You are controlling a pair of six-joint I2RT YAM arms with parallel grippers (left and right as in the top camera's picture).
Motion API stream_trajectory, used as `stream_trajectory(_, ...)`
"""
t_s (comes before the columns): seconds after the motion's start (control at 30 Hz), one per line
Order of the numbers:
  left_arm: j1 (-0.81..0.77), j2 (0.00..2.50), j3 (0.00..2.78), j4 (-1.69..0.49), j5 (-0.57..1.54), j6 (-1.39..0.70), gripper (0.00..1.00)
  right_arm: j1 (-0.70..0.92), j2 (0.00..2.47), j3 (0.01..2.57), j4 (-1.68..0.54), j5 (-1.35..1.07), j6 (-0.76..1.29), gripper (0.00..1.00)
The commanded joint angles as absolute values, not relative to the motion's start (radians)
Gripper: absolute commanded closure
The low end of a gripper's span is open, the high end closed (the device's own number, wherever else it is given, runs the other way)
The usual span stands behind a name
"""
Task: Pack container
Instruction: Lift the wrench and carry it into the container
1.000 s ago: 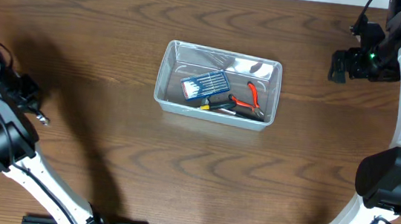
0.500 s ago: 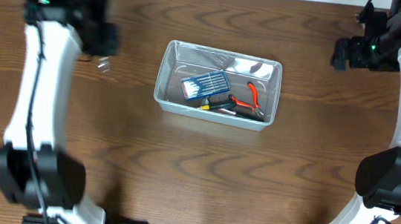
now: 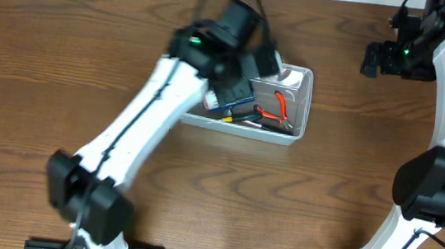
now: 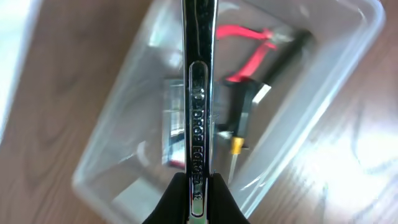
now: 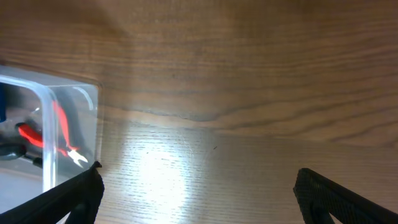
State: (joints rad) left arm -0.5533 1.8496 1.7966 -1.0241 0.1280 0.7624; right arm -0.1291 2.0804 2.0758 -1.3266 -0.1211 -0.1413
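- Container point(image 3: 303, 100): sits mid-table, its left half under the left arm.
- Left gripper point(image 4: 197, 190): clamped on the shank of a chrome wrench point(image 4: 198, 93), held over the container's interior.
- Inside the container: red-handled pliers point(image 4: 252, 53), a black screwdriver point(image 4: 249, 109) and a blue case point(image 3: 227, 100).
- Right gripper point(image 5: 196, 196): fingers spread wide, empty, well apart beyond the container's right end.
- Step, as judged: depositing the wrench. The next move calls for lining it up with the container's long side, lowering it and releasing it clear of the rim.

Left arm point(image 3: 154, 101) above the clear container point(image 3: 304, 100), red pliers point(image 3: 279, 110) and blue case point(image 3: 223, 101) inside.
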Motion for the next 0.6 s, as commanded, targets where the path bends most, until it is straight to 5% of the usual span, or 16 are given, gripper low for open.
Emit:
stream_trajectory(0.0,-0.562,1.930,1.795,-1.034,0.125,0.868,0.94,-0.137,2.082,2.078,-1.328,-0.136,-0.128,0.01)
stream_trajectory(0.43,-0.538,2.181,1.795,-1.043,0.124,0.855,0.94,-0.137,2.082,2.078,-1.339,-0.136,-0.128,0.01)
stream_trajectory(0.57,-0.538,2.186,1.795,-1.048,0.124,0.855,0.60,-0.137,2.082,2.078,-1.344,-0.136,-0.128,0.01)
